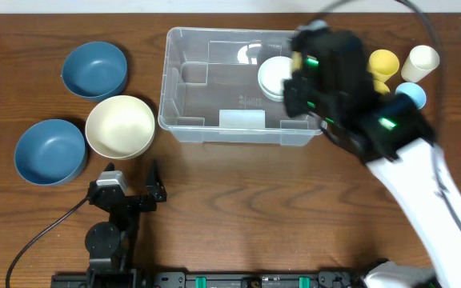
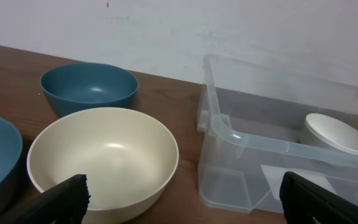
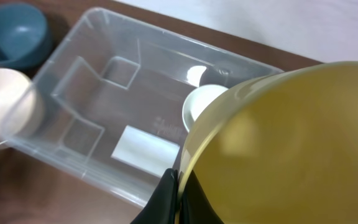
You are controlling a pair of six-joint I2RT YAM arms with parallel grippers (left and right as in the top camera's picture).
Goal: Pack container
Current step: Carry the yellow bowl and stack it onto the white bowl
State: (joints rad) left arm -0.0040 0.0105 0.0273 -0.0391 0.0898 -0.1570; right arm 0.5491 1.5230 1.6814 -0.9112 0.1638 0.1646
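Right gripper (image 3: 178, 186) was pinched tight on the rim of a yellow bowl (image 3: 278, 143), over the right end of the container (image 1: 164, 96), mid-table. Best lowered level, clear of the walls, set beside the white bowl (image 1: 274, 76), the only item inside. Left gripper (image 2: 185, 196) was spread wide, empty, near the cream bowl (image 2: 104, 155). Far blue bowl (image 1: 94, 69) and near blue bowl (image 1: 49, 150) sat outside.

The brown wooden table (image 1: 238, 200) carries a clear container (image 1: 170, 88) at mid-back. Left of it sit three bowls (all upright): a blue bowl (image 1: 94, 70), a second blue bowl (image 1: 50, 151) nearer the front, and a cream bowl (image 1: 119, 126) just beside it. Right of the container stand a yellow cup (image 1: 383, 66), a cream cup (image 1: 420, 62) and a light-blue cup (image 1: 411, 94).
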